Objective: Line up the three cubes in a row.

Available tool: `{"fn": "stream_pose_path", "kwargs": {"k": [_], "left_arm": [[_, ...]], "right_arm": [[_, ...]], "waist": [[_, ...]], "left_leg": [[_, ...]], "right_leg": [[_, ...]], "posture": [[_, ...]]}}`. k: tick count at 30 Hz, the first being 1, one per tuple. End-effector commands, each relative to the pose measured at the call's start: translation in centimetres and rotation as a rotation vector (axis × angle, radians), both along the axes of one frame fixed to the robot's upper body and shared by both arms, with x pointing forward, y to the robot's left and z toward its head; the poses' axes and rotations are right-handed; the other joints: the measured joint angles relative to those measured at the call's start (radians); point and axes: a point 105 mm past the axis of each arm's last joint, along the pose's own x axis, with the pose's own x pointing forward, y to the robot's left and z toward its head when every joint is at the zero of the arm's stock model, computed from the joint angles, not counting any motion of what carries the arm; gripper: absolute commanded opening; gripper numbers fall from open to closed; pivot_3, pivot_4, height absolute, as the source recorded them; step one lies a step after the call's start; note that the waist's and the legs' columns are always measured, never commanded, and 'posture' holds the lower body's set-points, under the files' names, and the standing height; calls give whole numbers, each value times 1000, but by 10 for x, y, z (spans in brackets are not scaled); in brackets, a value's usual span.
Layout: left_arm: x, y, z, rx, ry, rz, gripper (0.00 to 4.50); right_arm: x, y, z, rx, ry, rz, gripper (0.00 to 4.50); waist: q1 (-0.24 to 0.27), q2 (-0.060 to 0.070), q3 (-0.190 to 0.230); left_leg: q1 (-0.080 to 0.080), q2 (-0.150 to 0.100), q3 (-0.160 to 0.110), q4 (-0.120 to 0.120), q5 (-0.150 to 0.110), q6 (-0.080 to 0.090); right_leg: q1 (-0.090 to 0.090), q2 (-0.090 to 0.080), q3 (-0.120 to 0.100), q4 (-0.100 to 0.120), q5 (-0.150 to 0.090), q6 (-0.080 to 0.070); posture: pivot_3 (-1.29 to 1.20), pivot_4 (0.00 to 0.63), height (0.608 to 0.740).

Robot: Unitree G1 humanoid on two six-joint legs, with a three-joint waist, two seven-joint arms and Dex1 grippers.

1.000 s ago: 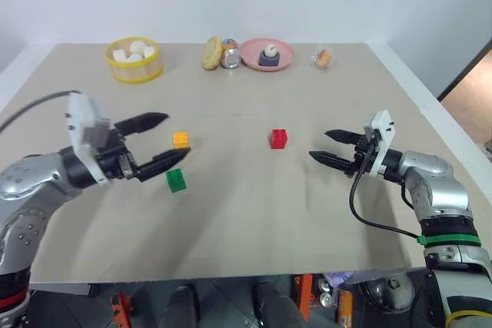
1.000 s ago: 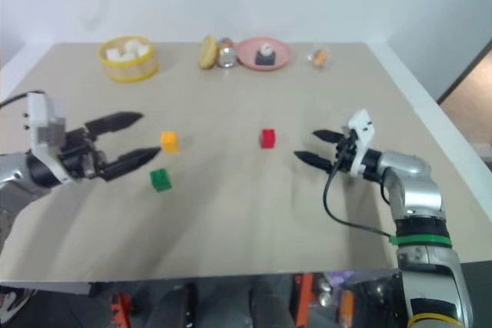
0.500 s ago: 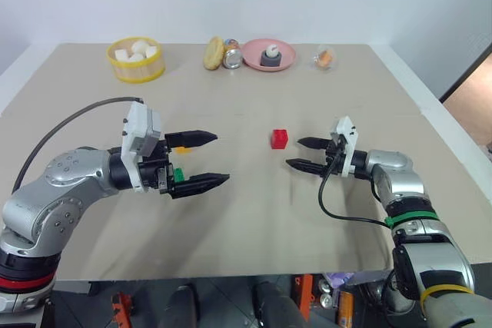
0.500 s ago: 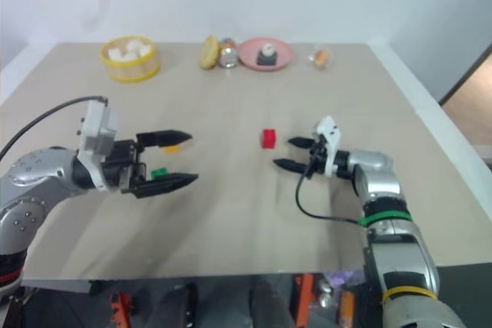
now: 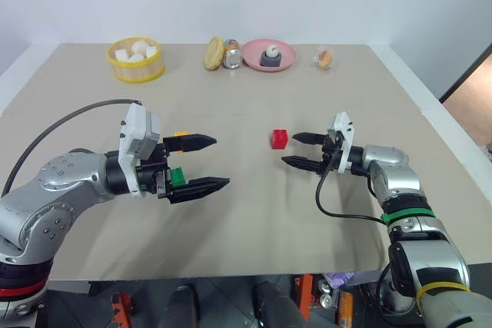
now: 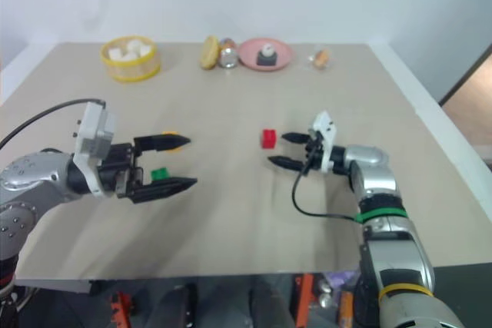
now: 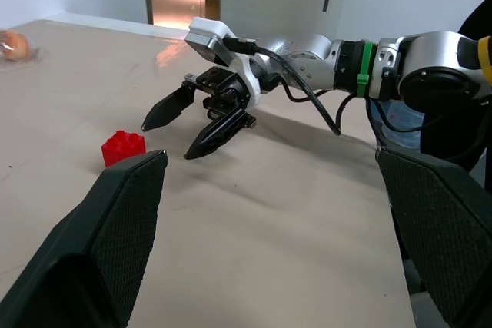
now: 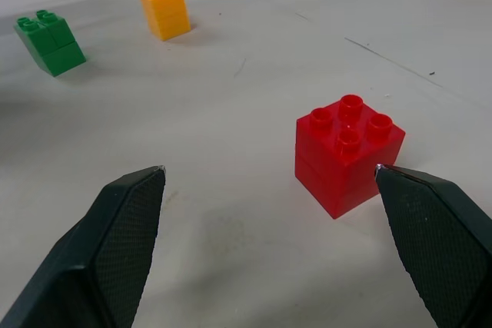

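The red cube (image 5: 278,138) sits near the table's middle, studs up. My right gripper (image 5: 288,149) is open just to its right, fingertips level with it and apart from it; in the right wrist view the red cube (image 8: 347,151) lies close to one fingertip (image 8: 400,190). The green cube (image 5: 177,176) and the orange-yellow cube (image 5: 181,134) lie to the left, both partly hidden by my open left gripper (image 5: 221,161), which hovers over them pointing right and holds nothing. The left wrist view shows the red cube (image 7: 123,146) and the right gripper (image 7: 166,141).
A yellow round basket (image 5: 134,71) with white lumps stands at the back left. A pink plate (image 5: 250,57), a can (image 5: 231,57) and small food items line the far edge. The table's right edge (image 5: 430,113) runs close to the right arm.
My left gripper has swung right, over the green and orange-yellow cubes. My right gripper has slid left, close to the red cube. No cube has moved.
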Motion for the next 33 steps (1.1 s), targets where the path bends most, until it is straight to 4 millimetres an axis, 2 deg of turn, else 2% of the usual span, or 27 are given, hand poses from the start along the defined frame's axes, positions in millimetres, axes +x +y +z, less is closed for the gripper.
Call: {"fn": "stream_pose_path", "kwargs": {"k": [1,4,13,20,26,30,33], "left_arm": [[-6,-2,8,-18,-31,-8,4483],[-6,-2,8,-29,-30,-4,4483],[-1,-1,10,-49,-33,-4,4483],[1,-6,13,-73,-51,-2,4483],[2,-6,14,-89,-51,7,4483],[7,-7,14,-110,-55,13,4483],[9,-10,13,-127,-54,6,4483]], "right_arm": [[9,-2,22,27,-86,-71,4500],[9,-4,27,54,-105,-105,4500],[-1,-9,15,12,-90,-115,4500],[12,-20,8,-23,-119,-347,4500],[-3,-35,2,27,-77,-471,4500],[-27,-24,-6,50,-34,-479,4500],[-35,-17,-11,59,-15,-518,4500]], "waist": [[0,0,0],[0,0,0],[3,0,0],[2,0,0],[5,0,0],[6,0,0],[4,0,0]], "left_leg": [[0,0,0,0,0,0],[0,0,0,0,0,0],[0,0,0,0,0,0],[0,0,0,0,1,0],[-1,-1,-1,0,1,0],[0,-1,-1,0,1,0],[0,0,-1,0,1,0]], "right_leg": [[0,0,0,0,0,0],[0,0,0,0,0,0],[0,0,0,0,0,0],[0,0,0,0,0,-3],[0,0,0,0,0,1],[0,0,0,0,0,0],[0,0,0,0,-1,-3]], "posture": [[0,150,740],[0,150,740],[0,150,740],[0,150,740],[0,150,740],[0,150,740],[0,150,740]]}}
